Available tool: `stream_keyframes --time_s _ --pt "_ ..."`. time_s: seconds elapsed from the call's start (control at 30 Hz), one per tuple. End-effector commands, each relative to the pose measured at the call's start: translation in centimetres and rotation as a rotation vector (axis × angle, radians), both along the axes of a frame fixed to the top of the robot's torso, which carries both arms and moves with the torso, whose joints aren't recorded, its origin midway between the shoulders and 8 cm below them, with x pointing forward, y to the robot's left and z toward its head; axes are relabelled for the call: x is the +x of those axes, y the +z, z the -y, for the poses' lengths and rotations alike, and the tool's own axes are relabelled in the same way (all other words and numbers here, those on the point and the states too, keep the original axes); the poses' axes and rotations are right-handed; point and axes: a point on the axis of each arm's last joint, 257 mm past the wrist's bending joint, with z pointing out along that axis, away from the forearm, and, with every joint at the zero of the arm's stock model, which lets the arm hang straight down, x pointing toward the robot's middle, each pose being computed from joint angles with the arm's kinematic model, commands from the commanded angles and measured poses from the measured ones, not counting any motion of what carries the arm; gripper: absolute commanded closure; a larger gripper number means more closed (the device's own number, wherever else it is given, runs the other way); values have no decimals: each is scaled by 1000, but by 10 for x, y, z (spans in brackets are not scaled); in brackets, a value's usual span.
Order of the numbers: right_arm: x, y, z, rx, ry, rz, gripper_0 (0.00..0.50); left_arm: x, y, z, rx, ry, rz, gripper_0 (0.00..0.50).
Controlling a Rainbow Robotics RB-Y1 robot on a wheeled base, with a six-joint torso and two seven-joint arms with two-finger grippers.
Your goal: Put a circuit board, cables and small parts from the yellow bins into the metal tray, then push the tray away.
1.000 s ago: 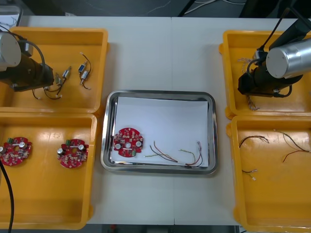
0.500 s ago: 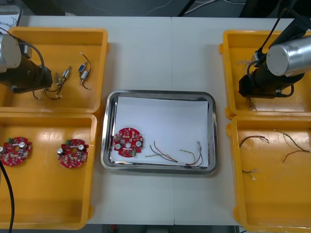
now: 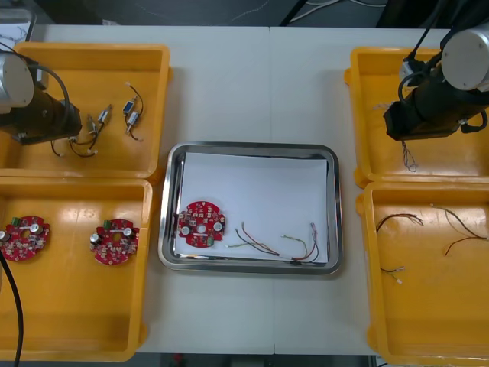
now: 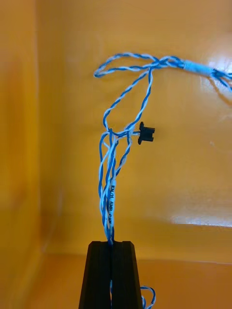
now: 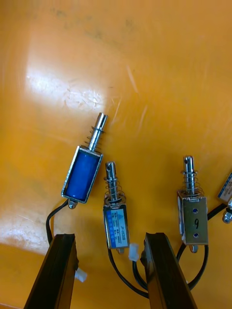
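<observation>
Front: right gripper point(image 3: 409, 131) at 2 o'clock from metal tray point(image 3: 252, 147), blue and white cable point(image 3: 410, 157) dangling over yellow bin point(image 3: 374, 164). Right wrist: fingers point(image 4: 99, 275) clamped on its strands; light, floppy, snag-prone. Left wrist: left gripper point(image 5: 110, 237) apart, straddling small metal part point(image 5: 116, 227); rigid, pinch body.

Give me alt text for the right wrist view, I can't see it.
The right end effector is shut on a twisted blue and white cable, whose looped strands run out from its tip with a small black connector partway along. Behind is the orange-looking inside of a yellow bin.
</observation>
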Motion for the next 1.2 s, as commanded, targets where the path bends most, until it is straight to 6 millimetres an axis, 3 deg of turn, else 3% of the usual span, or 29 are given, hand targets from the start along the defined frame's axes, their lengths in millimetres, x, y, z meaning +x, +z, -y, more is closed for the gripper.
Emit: stream_keyframes --time_s 0.03,0.2,0.6,0.97,1.2 --pt "6 63 10 -28 88 93 500 25 38 -2 -1 18 106 92" --pt "-5 78 11 -67 175 91 500 35 39 -5 -1 23 132 93" --pt "-40 97 11 -161 358 32 500 26 22 1 -17 21 76 114" --pt "-49 117 -6 -110 544 84 500 22 11 8 -19 21 45 126" --pt "-57 117 -1 -192 634 101 500 21 7 10 -16 27 40 141"
